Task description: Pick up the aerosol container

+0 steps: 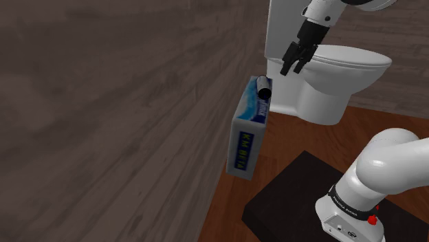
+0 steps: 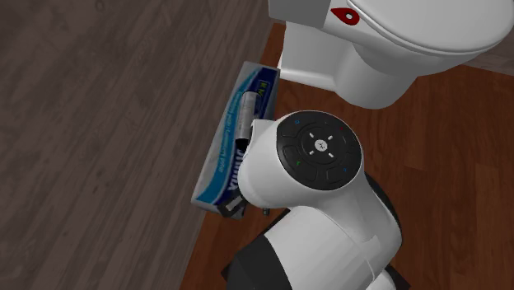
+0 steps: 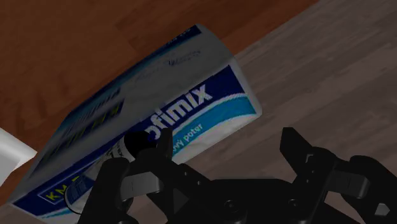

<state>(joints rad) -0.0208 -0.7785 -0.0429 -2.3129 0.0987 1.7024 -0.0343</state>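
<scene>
The aerosol container (image 1: 263,86) is a slim grey can with a black cap. It lies on top of a blue and white box (image 1: 249,130) that rests against the wood-panelled wall. In the second exterior view the can (image 2: 245,115) runs along the box (image 2: 222,161). My black gripper (image 1: 293,67) hangs open above the can, a little toward the shoulder view's right, and touches nothing. In the wrist view the gripper (image 3: 228,141) has its fingers apart, and the can's cap (image 3: 135,141) peeks out beside one finger, over the box (image 3: 191,102).
A white toilet (image 1: 330,75) stands close behind the gripper on the brown wooden floor (image 1: 289,148). The grey wood-panelled wall (image 1: 103,117) fills the shoulder view's left. My dark stand (image 1: 282,199) sits at the lower right.
</scene>
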